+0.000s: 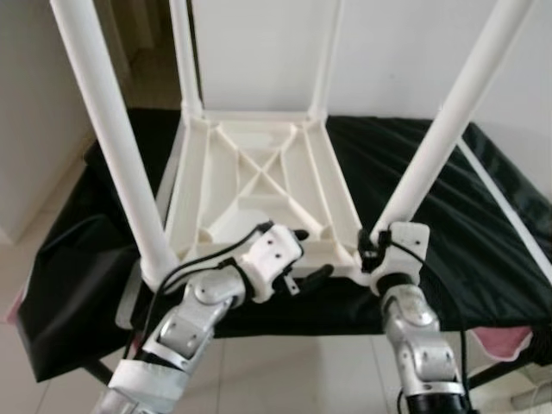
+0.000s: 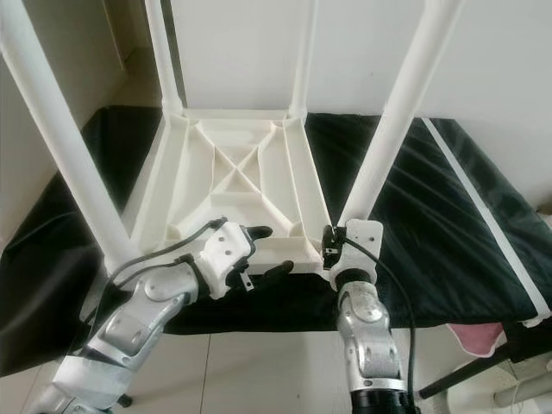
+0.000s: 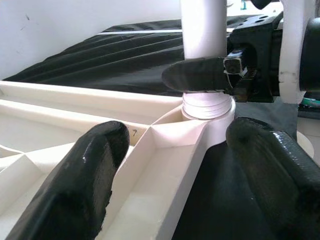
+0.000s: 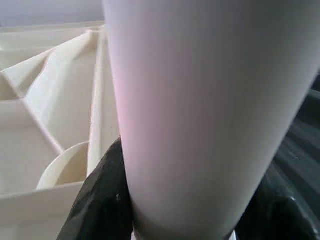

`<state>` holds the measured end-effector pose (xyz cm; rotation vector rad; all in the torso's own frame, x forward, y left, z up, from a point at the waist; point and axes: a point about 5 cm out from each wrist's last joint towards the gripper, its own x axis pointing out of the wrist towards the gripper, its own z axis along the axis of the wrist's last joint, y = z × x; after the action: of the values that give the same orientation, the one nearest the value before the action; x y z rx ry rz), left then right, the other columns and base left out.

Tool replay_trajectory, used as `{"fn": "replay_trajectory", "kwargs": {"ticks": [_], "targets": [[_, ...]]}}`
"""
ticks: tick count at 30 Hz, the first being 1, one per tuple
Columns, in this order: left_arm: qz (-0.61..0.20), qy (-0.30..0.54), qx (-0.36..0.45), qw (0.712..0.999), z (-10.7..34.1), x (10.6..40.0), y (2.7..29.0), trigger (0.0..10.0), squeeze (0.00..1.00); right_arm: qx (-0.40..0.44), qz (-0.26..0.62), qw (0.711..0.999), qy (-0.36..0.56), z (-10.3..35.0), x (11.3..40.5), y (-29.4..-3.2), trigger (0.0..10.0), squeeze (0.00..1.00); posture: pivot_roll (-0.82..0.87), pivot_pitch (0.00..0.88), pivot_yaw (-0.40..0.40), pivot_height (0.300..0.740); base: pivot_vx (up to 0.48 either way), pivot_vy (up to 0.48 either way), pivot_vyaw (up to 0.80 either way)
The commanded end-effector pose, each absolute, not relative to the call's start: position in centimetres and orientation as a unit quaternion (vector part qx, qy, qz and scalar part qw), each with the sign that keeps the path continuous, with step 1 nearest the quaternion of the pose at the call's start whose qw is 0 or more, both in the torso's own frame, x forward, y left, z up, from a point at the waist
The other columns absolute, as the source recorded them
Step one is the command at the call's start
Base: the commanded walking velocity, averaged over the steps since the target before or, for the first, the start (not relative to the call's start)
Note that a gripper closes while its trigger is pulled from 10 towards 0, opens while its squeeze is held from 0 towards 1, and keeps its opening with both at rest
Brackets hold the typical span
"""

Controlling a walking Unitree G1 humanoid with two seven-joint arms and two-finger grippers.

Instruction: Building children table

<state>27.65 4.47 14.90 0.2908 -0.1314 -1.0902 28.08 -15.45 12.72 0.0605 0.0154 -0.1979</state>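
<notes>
While the right gripper (image 1: pixel 376 250) clasps the near-right leg (image 1: pixel 431 147) at its socket, the left gripper (image 1: pixel 302 254) straddles the tabletop (image 1: pixel 259 172) rim, fingers spread; an uneven twist could cross-thread the leg.

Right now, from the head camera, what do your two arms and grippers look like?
Both arms are jointed silver metal segments with dark screws. The left gripper has a white housing dotted with small holes and two long, rounded black fingers; a black cable loops along that arm. The right gripper has the same white housing, with a black cable down its forearm.
</notes>
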Motion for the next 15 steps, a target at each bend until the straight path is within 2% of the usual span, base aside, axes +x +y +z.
{"fn": "replay_trajectory", "kwargs": {"ticks": [1,5,15], "targets": [[-0.517,-0.061,0.145,0.842,14.7,27.6,4.4,10.0,0.0,0.023,-0.146,0.987,0.059,10.8,27.5,-15.9,10.0,0.0,-0.04,0.013,-0.028,0.74,0.0,0.0,0.0],[-0.516,-0.062,0.144,0.842,14.7,27.6,4.3,10.0,0.0,0.026,-0.14,0.988,0.062,10.7,27.4,-14.7,10.0,0.0,-0.04,0.012,-0.028,0.74,0.0,0.0,0.0],[-0.514,-0.065,0.143,0.843,14.7,27.7,4.3,10.0,0.0,0.01,-0.112,0.991,0.078,10.4,27.3,-14.4,10.0,0.0,-0.04,0.011,-0.038,0.74,0.0,0.0,0.0]]}}
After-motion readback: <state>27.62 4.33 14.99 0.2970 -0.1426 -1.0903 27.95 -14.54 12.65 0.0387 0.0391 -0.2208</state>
